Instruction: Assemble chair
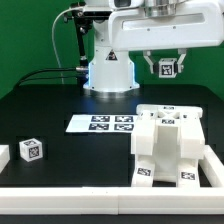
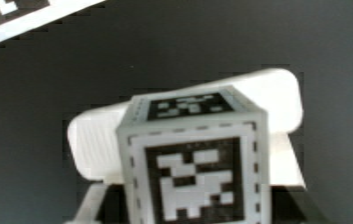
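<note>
The chair (image 1: pixel 165 145) is a stepped white structure of tagged panels at the exterior view's lower right. My gripper (image 1: pixel 166 66) hangs high above its far end, shut on a small white tagged chair piece (image 1: pixel 167 69). In the wrist view this piece (image 2: pixel 194 150) fills the middle, its tags facing the camera, between my gripper (image 2: pixel 192 208) fingers. A blurred white rounded shape (image 2: pixel 262 95) lies behind it; I cannot tell whether it belongs to the piece. A loose tagged cube (image 1: pixel 31 150) sits on the table at the exterior view's left.
The marker board (image 1: pixel 103 124) lies flat mid-table, and its corner shows in the wrist view (image 2: pixel 16 14). Another white piece (image 1: pixel 3 156) is cut off at the left edge. The robot base (image 1: pixel 108 70) stands at the back. A white rail (image 1: pixel 70 200) runs along the front.
</note>
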